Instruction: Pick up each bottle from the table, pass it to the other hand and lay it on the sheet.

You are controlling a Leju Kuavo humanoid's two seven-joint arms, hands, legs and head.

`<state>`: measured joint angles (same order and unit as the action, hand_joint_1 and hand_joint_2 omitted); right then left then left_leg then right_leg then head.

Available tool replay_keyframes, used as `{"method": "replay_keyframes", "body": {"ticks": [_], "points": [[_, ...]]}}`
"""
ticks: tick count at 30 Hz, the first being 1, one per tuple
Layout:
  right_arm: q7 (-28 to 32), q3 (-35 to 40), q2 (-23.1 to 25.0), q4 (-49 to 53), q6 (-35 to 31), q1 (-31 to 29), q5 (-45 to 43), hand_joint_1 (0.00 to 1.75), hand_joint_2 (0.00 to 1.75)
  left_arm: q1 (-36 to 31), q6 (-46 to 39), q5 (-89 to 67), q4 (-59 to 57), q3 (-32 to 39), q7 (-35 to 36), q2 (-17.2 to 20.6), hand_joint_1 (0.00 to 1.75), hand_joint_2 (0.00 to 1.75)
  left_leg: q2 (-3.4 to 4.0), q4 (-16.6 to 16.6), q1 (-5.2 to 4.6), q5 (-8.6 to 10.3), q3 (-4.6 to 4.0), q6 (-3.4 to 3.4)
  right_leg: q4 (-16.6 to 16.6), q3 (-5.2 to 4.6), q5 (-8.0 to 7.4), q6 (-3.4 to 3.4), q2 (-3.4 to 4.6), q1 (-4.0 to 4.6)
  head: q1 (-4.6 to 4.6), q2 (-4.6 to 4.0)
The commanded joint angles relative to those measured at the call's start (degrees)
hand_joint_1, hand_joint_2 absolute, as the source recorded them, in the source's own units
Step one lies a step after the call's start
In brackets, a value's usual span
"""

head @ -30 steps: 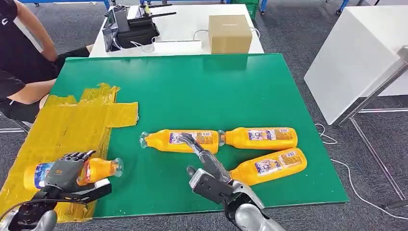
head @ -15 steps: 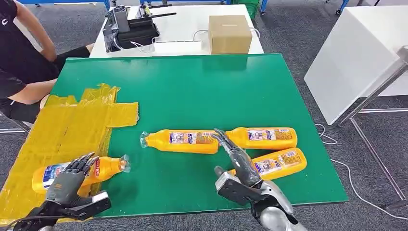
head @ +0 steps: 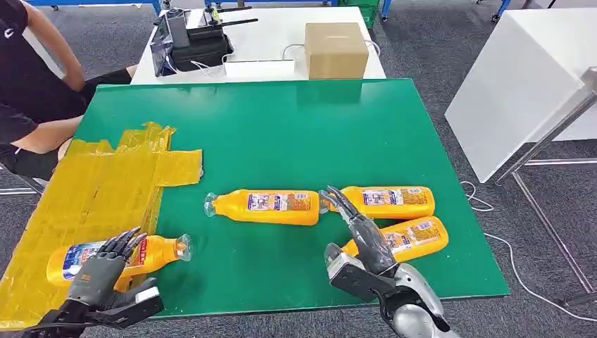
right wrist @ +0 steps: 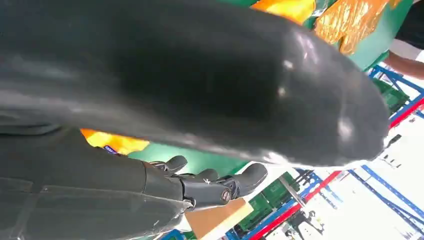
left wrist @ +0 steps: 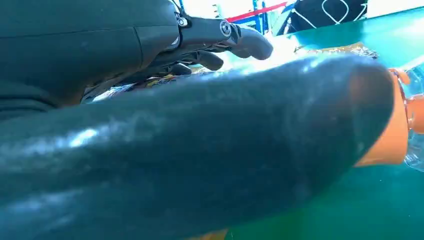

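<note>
Head view, nearest first: the left hand (head: pixel 98 271) hovers at the near edge of the sheet (head: pixel 91 197), fingers spread and holding nothing, its fingertips over the first bottle (head: pixel 116 255). That bottle lies flat with its body on the sheet and its clear cap end poking past the sheet's right border onto the green worktop (head: pixel 281 127).

Right of the sheet, the right hand (head: pixel 359 229) reaches forward with fingers stretched and apart, empty. It lies over the near bottle (head: pixel 405 238), which is tilted and lies furthest from the sheet. The fingertips end at the cap end of the far bottle (head: pixel 384 201); whether they touch it I cannot tell.

Between that pair and the sheet lies the middle bottle (head: pixel 264 206), flat, cap end toward the sheet, close to it.

Beyond the sheet's far left corner sits a person (head: pixel 32 91). Past the worktop, a white table (head: pixel 267 35) carries a box (head: pixel 336 48) and black gear (head: pixel 193 39).
</note>
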<state>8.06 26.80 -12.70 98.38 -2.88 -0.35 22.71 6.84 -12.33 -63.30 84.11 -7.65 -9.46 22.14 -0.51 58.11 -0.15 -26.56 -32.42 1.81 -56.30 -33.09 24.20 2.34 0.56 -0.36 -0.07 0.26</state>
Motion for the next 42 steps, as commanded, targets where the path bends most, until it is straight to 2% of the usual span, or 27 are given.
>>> {"method": "replay_keyframes", "body": {"ticks": [1, 3, 4, 6, 7, 9, 10, 12, 14, 17, 18, 22, 25, 26, 28, 30, 33, 34, 38, 42], "points": [[0.2, -6.9, -8.5, 6.2, 0.5, 7.0, 2.5, 0.00, 1.75, 2.3, -4.8, 23.1, 6.8, 10.7, -12.7, -14.0, 0.00, 0.00, -0.07, 0.0, -0.01, -0.02, 0.07, -0.02, 0.1, 0.11, 0.04, 0.02, -0.13, -0.01, 0.00, 0.00], [0.2, -11.1, -12.0, 9.8, 0.4, 12.3, 3.2, 0.00, 1.75, 2.6, -4.9, 34.4, 11.2, 14.1, -18.1, -19.6, 0.00, 0.00, -0.39, 0.0, -0.02, -0.04, 0.06, 0.02, 0.1, 0.21, 0.14, 0.07, -0.46, -0.01, -0.02, 0.00], [-1.0, -13.6, -14.2, 11.9, 0.2, 15.5, 4.6, 0.00, 1.75, 2.7, -3.2, 45.6, 14.1, 16.2, -22.4, -23.6, 0.00, 0.00, -0.48, 0.0, -0.05, -0.03, -0.01, 0.05, 0.1, 0.13, 0.15, 0.08, -0.54, -0.04, -0.02, 0.00], [-3.2, -16.1, -17.5, 14.1, 0.3, 18.8, 6.6, 0.00, 1.75, 2.9, -2.9, 52.7, 16.6, 16.7, -25.3, -26.8, 0.00, 0.00, -0.53, 0.0, -0.17, -0.03, -0.10, 0.07, 0.1, 0.03, 0.13, 0.09, -0.57, -0.13, 0.00, 0.00], [-4.7, -17.4, -19.3, 14.7, 1.1, 20.1, 7.0, 0.00, 1.75, 3.0, -2.0, 57.6, 17.6, 16.4, -27.3, -28.3, 0.00, 0.00, -0.71, 0.1, -0.11, -0.20, 0.09, 0.08, 0.1, 0.36, 0.30, 0.14, -0.82, -0.07, 0.02, 0.00], [-7.6, -18.8, -22.8, 14.9, 2.4, 21.5, 7.7, 0.00, 1.75, 3.1, 0.5, 65.5, 18.9, 15.6, -29.2, -30.6, 0.00, 0.00, -0.56, 0.1, -0.21, -0.18, -0.07, 0.10, 0.1, 0.18, 0.21, 0.10, -0.59, -0.18, 0.00, 0.00], [-15.4, -18.5, -29.2, 15.0, 5.9, 23.1, 10.2, 0.00, 1.75, 3.1, 3.6, 73.7, 19.6, 15.6, -29.6, -33.4, 0.00, 0.00, -0.48, 0.1, -0.25, -0.22, -0.06, 0.17, 0.1, 0.16, 0.17, 0.09, -0.50, -0.22, -0.02, 0.00], [-14.5, -23.2, -34.7, 15.1, 5.3, 27.6, 6.9, 0.00, 1.75, 3.8, 3.1, 74.1, 20.2, 11.9, -29.3, -34.0, 0.00, 0.00, -0.48, 0.1, -0.39, -0.19, -0.16, 0.26, 0.1, 0.01, 0.13, 0.12, -0.48, -0.35, -0.02, 0.00], [-13.6, -26.4, -34.8, 15.2, 5.8, 29.6, 5.8, 0.00, 1.75, 4.7, 3.4, 76.0, 20.4, 10.1, -29.3, -33.7, 0.00, 0.00, -0.62, 0.2, -0.37, -0.31, -0.04, 0.25, 0.1, 0.21, 0.26, 0.13, -0.68, -0.32, -0.05, 0.00], [-14.5, -28.2, -33.8, 16.2, 6.3, 31.1, 6.9, 0.00, 1.75, 6.4, 3.9, 77.5, 21.5, 9.5, -29.6, -34.7, 0.00, 0.00, -0.40, 0.1, -0.46, -0.28, 0.01, 0.35, 0.2, 0.19, 0.16, 0.12, -0.45, -0.39, -0.02, 0.00], [-15.2, -29.1, -34.3, 16.9, 6.1, 32.2, 6.9, 0.00, 1.75, 6.9, 4.1, 77.8, 22.0, 9.2, -29.7, -35.0, 0.00, 0.00, -0.30, 0.0, -0.43, -0.29, 0.04, 0.33, 0.2, 0.21, 0.13, 0.31, -0.34, -0.36, 0.00, 0.00], [-18.1, -37.0, -39.1, 20.1, 7.5, 38.4, 4.1, 0.00, 1.75, 8.4, 5.8, 80.0, 23.3, 9.1, -29.8, -35.8, 0.00, 0.00, -0.07, 0.1, -0.45, -0.34, 0.11, 0.34, 0.1, 0.16, 0.17, 0.30, -0.26, -0.38, -0.04, 0.00], [-17.6, -43.0, -41.0, 19.4, 11.2, 38.8, 2.2, 0.00, 1.75, 8.3, 5.6, 79.8, 23.3, 8.3, -29.7, -35.5, 0.00, 0.00, -0.06, 0.1, -0.49, -0.32, 0.04, 0.38, 0.1, 0.06, 0.16, 0.34, -0.26, -0.42, -0.07, 0.00], [-16.8, -44.1, -41.5, 18.2, 12.6, 37.9, 2.5, 0.00, 1.75, 8.2, 5.6, 79.8, 22.8, 8.2, -29.7, -35.5, 0.00, 0.00, -0.03, 0.1, -0.52, -0.28, 0.02, 0.41, 0.1, 0.04, 0.11, 0.36, -0.20, -0.45, -0.07, 0.00], [-15.1, -41.5, -41.2, 14.2, 14.4, 31.6, 3.7, 0.00, 1.75, 7.7, 6.2, 80.1, 22.1, 7.9, -29.5, -35.2, 0.00, 0.00, 0.06, 0.0, -0.49, -0.26, 0.07, 0.42, 0.2, 0.07, 0.06, 0.36, -0.12, -0.42, -0.09, 0.00], [-13.3, -35.4, -39.3, 9.0, 15.6, 22.0, 7.1, 0.00, 1.75, 7.1, 6.7, 80.2, 21.5, 7.1, -29.1, -35.1, 0.00, 0.00, 0.20, 0.0, -0.41, -0.24, 0.17, 0.40, 0.3, 0.18, -0.02, 0.34, 0.00, -0.35, -0.04, 0.00], [-11.1, -27.1, -36.7, 2.5, 16.8, 11.5, 11.0, 0.00, 1.75, 6.2, 6.9, 80.3, 20.8, 5.8, -28.9, -34.7, 0.00, 0.00, 0.39, -0.2, -0.25, -0.22, 0.47, 0.28, 0.6, 0.52, -0.16, 0.27, 0.13, -0.19, -0.02, 0.00], [-10.8, -24.9, -36.2, 0.9, 17.0, 9.2, 11.7, 0.00, 1.75, 5.9, 6.9, 80.3, 20.6, 5.5, -28.9, -34.5, 0.00, 0.00, 0.39, -0.1, -0.32, -0.21, 0.33, 0.38, 0.4, 0.30, -0.11, 0.35, 0.18, -0.25, -0.07, 0.00], [-9.8, -18.6, -34.2, -3.9, 17.1, 2.3, 14.2, 0.00, 1.75, 5.7, 6.5, 80.4, 20.6, 5.1, -28.9, -34.2, 0.00, 0.00, 0.40, -0.1, -0.29, -0.19, 0.43, 0.36, 0.5, 0.40, -0.15, 0.36, 0.22, -0.22, -0.07, 0.00], [-9.8, -18.6, -34.2, -3.9, 17.1, 2.3, 14.2, 0.00, 1.75, 5.7, 6.5, 80.4, 20.6, 5.1, -28.9, -34.2, 0.00, 0.00, 0.36, -0.1, -0.30, -0.18, 0.45, 0.35, 0.4, 0.42, -0.11, 0.35, 0.21, -0.23, -0.07, 0.00]]}}
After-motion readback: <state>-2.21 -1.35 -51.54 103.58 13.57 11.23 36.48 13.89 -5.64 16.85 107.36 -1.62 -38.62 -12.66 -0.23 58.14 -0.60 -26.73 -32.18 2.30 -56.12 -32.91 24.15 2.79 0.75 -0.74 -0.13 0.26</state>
